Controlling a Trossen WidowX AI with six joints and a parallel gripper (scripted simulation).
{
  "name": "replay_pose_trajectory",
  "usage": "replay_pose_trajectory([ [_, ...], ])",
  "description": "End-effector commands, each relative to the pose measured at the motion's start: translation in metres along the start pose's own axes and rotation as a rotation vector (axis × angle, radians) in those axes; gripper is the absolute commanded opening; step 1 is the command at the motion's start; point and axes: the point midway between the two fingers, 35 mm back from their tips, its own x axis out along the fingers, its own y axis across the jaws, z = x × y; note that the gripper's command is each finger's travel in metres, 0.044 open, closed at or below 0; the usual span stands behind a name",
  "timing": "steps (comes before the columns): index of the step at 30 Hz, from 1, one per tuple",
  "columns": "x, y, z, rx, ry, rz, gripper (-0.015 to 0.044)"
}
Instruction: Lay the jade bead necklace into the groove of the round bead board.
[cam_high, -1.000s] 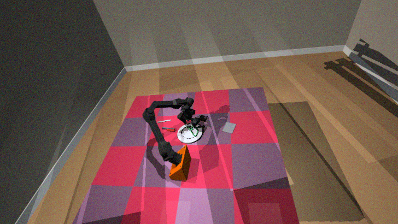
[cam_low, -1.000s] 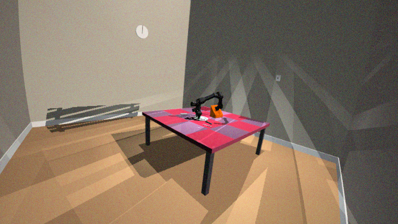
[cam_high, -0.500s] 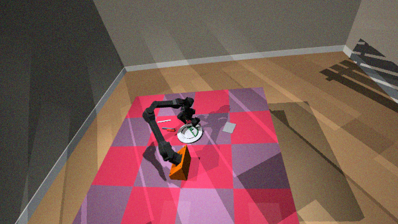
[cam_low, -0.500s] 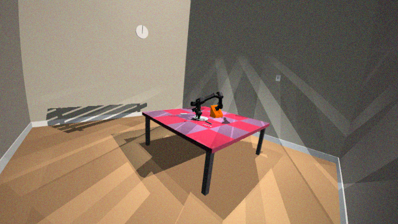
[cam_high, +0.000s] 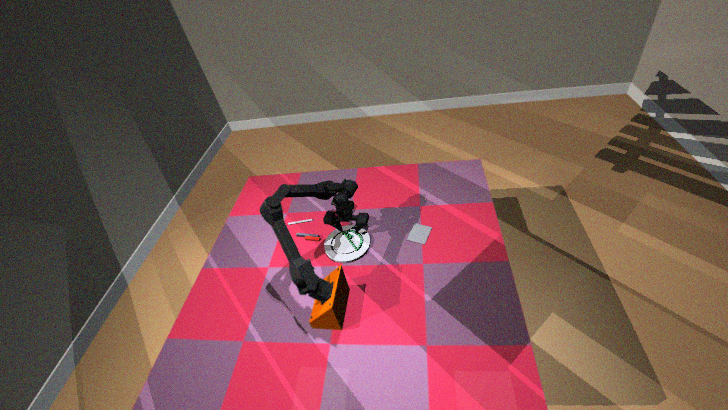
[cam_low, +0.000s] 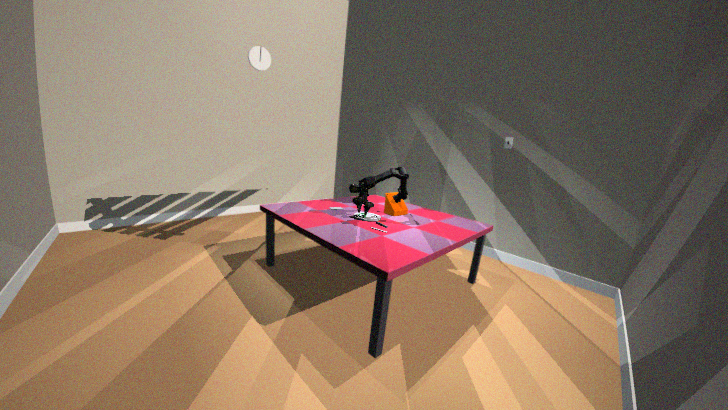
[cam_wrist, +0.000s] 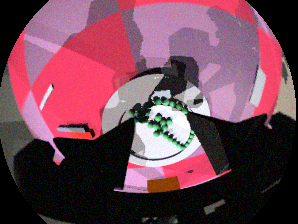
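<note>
In the top view, the black robot arm (cam_high: 289, 244) (cam_low: 379, 178) rises from an orange block (cam_high: 327, 310) (cam_low: 394, 204) at lower center and bends over to its gripper (cam_high: 347, 228) (cam_low: 364, 212) (cam_wrist: 162, 125), just above the round white board (cam_high: 333, 249) (cam_low: 376, 219) (cam_wrist: 159, 162) near the middle. The green bead necklace (cam_high: 360, 246) (cam_wrist: 175, 142) lies on the board, bunched up, with a strand crossing the inside of the ring groove. Left of the board are a white stick (cam_high: 300, 222) (cam_wrist: 47, 97) and a red-and-gray tool (cam_high: 311, 237) (cam_wrist: 80, 134); a gray square (cam_high: 419, 233) (cam_wrist: 258, 87) lies to its right. In the exterior view, the gripper points down at the board on the checkered table (cam_low: 433, 241), right of center. In the wrist view, the fingers stand wide apart at lower left and lower right, with nothing gripped; the beads show between them at center, some in a tangle.
</note>
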Motion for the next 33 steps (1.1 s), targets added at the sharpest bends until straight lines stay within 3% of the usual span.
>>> replay_pose_trajectory([
  [1, -0.010, -0.015, -0.020, -0.338, -0.001, -0.008, 0.0177],
  [4, -0.015, -0.024, -0.034, -0.589, 0.001, -0.008, 0.0120],
  [13, -0.025, -0.042, -0.075, -1.283, 0.003, -0.002, 0.0120],
  [33, -0.009, -0.042, -0.076, -1.297, 0.003, -0.001, 0.0120],
])
